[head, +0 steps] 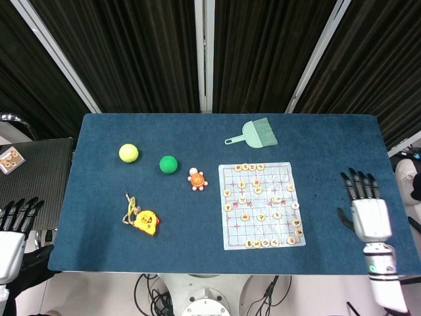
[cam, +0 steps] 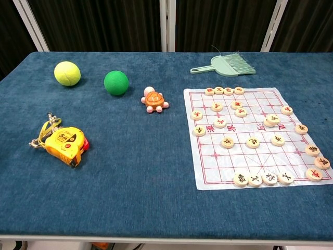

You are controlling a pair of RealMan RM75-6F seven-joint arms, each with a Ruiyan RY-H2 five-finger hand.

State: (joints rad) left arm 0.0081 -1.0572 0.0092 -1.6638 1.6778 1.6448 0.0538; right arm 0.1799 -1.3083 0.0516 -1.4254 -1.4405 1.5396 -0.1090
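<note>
A white chess sheet with several round wooden pieces lies on the right half of the blue table. My right hand hovers over the table's right edge, well right of the sheet, fingers spread and holding nothing. Off the table's left front corner sits my left hand, fingers apart and empty. Neither hand shows in the chest view. Two pieces near the sheet's right side lie touching or overlapping.
A yellow ball, a green ball and an orange toy turtle sit mid-table. A yellow tape measure lies front left. A green hand brush rests behind the sheet. A dark side stand is at left.
</note>
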